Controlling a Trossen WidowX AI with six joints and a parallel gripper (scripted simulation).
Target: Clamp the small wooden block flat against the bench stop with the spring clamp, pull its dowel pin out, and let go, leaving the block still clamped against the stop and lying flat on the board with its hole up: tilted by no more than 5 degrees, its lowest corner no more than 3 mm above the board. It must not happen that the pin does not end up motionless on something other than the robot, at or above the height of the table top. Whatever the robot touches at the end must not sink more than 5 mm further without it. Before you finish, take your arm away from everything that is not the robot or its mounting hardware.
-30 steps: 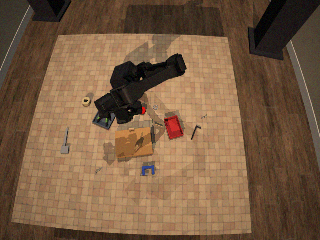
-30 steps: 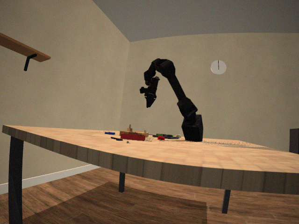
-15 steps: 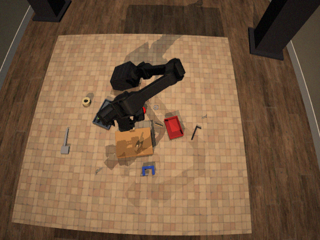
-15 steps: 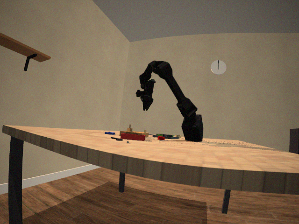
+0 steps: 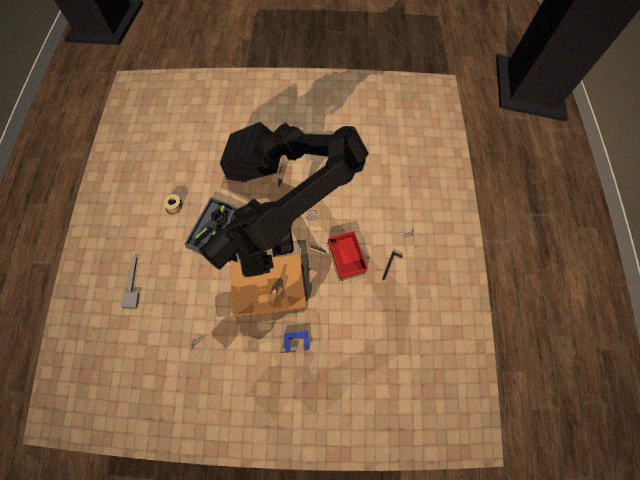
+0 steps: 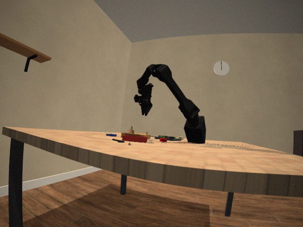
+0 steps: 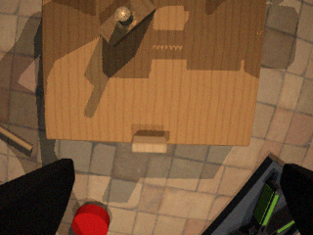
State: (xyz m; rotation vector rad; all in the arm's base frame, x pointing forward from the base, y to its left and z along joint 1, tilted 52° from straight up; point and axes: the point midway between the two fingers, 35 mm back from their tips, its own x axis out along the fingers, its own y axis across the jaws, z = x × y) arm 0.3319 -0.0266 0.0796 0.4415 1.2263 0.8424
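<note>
The orange-brown board [image 7: 153, 59] lies on the table and also shows in the overhead view [image 5: 268, 289]. A small wooden block with an upright dowel pin [image 7: 123, 15] sits near the board's middle, apart from a small raised stop [image 7: 152, 139] at the near edge. The spring clamp [image 5: 209, 224], black with green handles, lies in a grey tray. My gripper [image 7: 180, 172] [image 6: 146, 111] is open and empty, high above the table, over the gap between the board's near edge and the tray.
A red round disc [image 7: 90, 222] lies below my left finger. A red bin [image 5: 347, 254], a hex key [image 5: 388, 266], a blue U-shaped piece [image 5: 296, 341], a tape roll [image 5: 172, 203] and a grey scraper [image 5: 131, 284] lie around the board.
</note>
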